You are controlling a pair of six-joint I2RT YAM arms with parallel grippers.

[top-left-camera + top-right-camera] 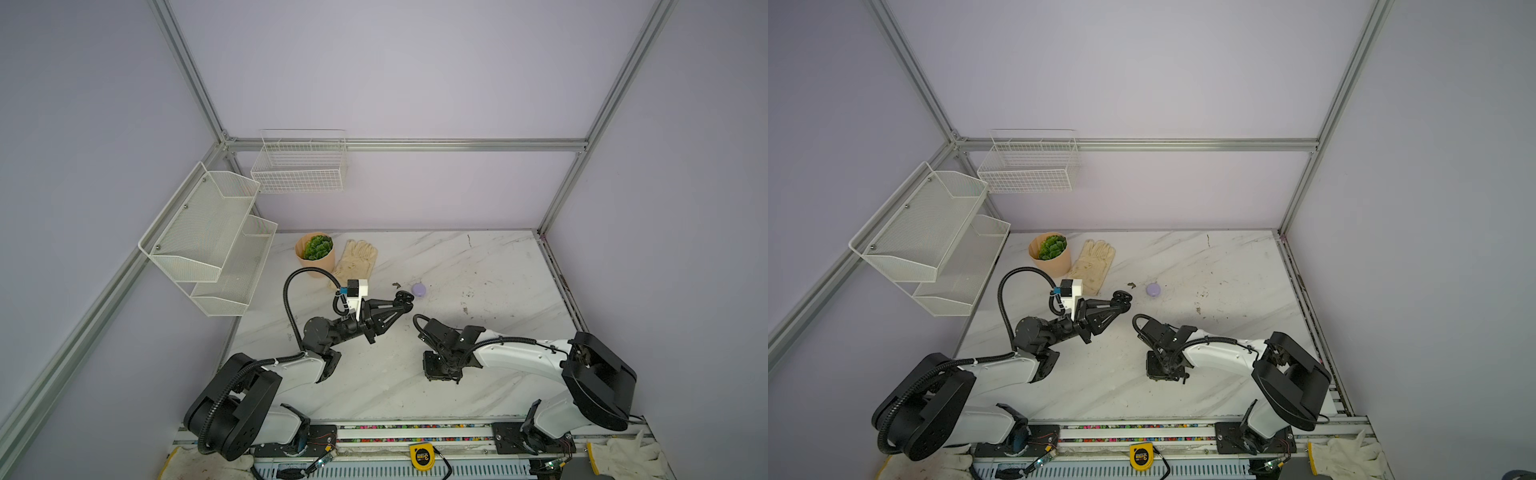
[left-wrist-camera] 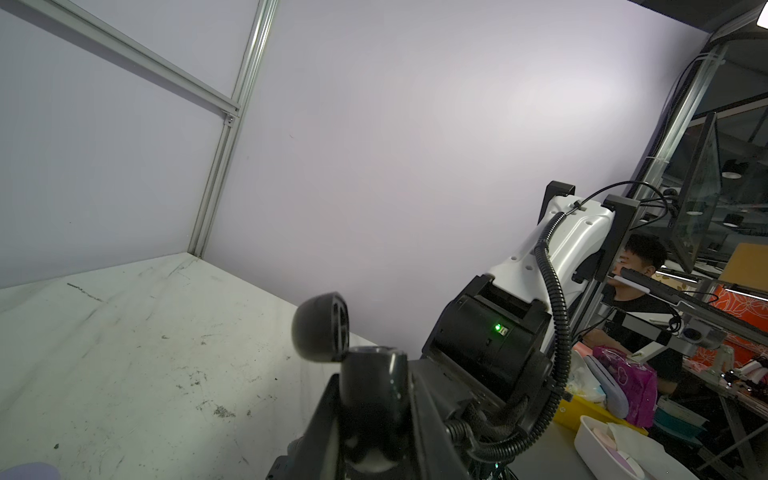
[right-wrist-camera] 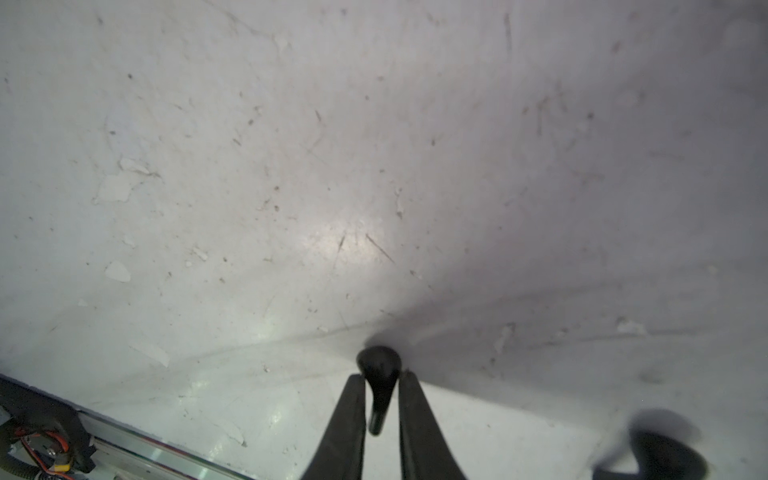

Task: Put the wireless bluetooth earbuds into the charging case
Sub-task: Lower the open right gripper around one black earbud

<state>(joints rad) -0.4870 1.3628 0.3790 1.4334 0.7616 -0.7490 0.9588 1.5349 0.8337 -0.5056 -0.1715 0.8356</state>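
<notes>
My left gripper [image 1: 405, 302] is shut on a black round charging case [image 1: 402, 296], held above the table's middle with its lid swung open. In the left wrist view the case body [image 2: 372, 382] sits between the fingers and the lid [image 2: 318, 328] stands off to one side. My right gripper [image 1: 442, 377] points straight down at the table near the front. In the right wrist view its fingertips stand on either side of a black earbud [image 3: 378, 365], whose stem lies between the fingers. A lilac round case [image 1: 418, 289] lies closed on the table just beyond the black case.
Small dark bits [image 1: 396, 285] lie beside the lilac case. A potted plant [image 1: 316, 253] and a cream glove [image 1: 355, 259] sit at the back left. A mesh shelf [image 1: 208, 237] and a wire basket [image 1: 299, 166] hang on the left. A tape measure [image 1: 422, 456] lies at the front rail.
</notes>
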